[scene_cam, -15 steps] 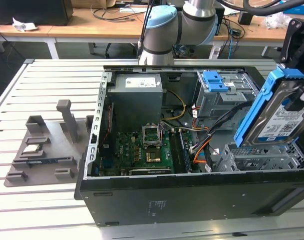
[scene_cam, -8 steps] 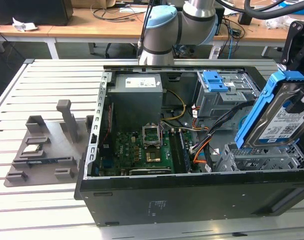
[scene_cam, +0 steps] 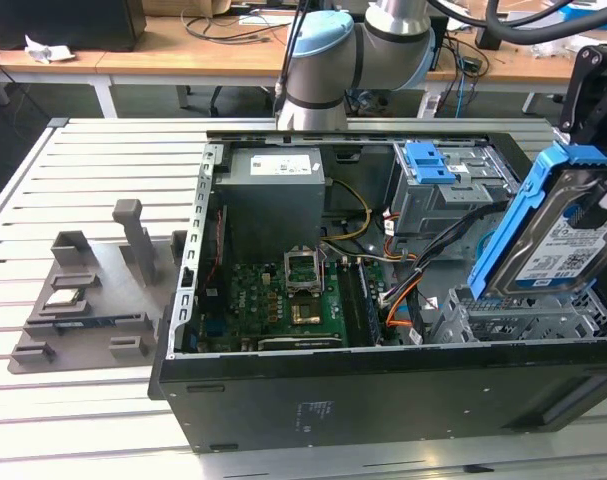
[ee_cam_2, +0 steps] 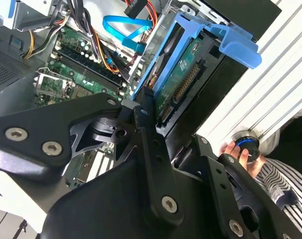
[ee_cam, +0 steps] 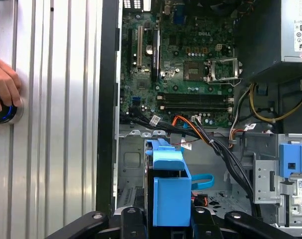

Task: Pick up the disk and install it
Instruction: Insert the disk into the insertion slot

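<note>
The gripper [ee_cam_2: 158,137] has its jaws closed on the disk [scene_cam: 561,232], a silver drive in a blue frame, held tilted on edge above the open computer case [scene_cam: 313,400] at the exterior view's right. In the second wrist view the disk [ee_cam_2: 183,74] shows its green circuit side and its blue tab. Its lower end hangs over the metal drive cage [scene_cam: 528,320], just beside orange and black cables [scene_cam: 408,300]. Farther in lies the green motherboard [scene_cam: 293,300], with the grey power supply [scene_cam: 273,195] behind it. Outside the case, on the slatted table [scene_cam: 73,420], sits a grey holder tray [scene_cam: 93,300]. A person's hand [ee_cam: 4,87] rests on a round blue-lit button [ee_cam: 2,113] on the table
</note>
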You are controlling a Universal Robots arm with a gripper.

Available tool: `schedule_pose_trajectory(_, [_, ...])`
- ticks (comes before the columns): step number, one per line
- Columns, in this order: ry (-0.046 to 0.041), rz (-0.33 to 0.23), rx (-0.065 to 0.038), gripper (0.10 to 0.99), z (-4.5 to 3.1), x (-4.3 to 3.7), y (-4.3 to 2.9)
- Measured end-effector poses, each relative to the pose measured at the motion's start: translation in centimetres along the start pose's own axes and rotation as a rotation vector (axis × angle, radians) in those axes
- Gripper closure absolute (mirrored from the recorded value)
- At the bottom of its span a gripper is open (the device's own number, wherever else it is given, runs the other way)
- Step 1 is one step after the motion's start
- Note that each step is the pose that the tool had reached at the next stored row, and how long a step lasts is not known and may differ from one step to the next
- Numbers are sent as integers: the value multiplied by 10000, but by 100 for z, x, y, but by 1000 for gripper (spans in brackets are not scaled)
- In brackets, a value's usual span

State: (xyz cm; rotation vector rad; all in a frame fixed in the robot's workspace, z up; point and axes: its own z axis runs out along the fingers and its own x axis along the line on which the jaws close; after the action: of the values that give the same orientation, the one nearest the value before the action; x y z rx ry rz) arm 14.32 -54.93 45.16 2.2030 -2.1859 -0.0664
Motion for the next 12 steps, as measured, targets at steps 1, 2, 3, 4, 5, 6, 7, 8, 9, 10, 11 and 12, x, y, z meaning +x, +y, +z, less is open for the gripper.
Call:
schedule_pose_trajectory(1, [-1, 0, 0, 722, 6, 0, 0])
schedule_pose_trajectory(2, [-1, 0, 0, 722, 15, 0, -1])
schedule_pose_trajectory(3, [0, 0, 0, 722, 28, 0, -2])
schedule_pose_trajectory(4, [-2, 20, 0, 722, 57, -1, -3])
schedule_pose_trajectory(5, [-6, 66, 0, 722, 66, -4, -4])
schedule_pose_trajectory(6, [-9, 109, 1, 722, 72, -7, -4])
schedule_pose_trajectory(7, [-10, 139, 1, 722, 77, -9, -4])
schedule_pose_trajectory(8, [-10, 166, 1, 722, 82, -13, -4])
schedule_pose_trajectory(9, [-12, 202, 1, 722, 92, -20, -5])
schedule_pose_trajectory(10, [-14, 225, 1, 722, 98, -24, -5])
schedule_pose_trajectory(11, [-16, 260, 1, 722, 109, -32, -6])
schedule_pose_trajectory(12, [-16, 293, 1, 722, 116, -37, -7])
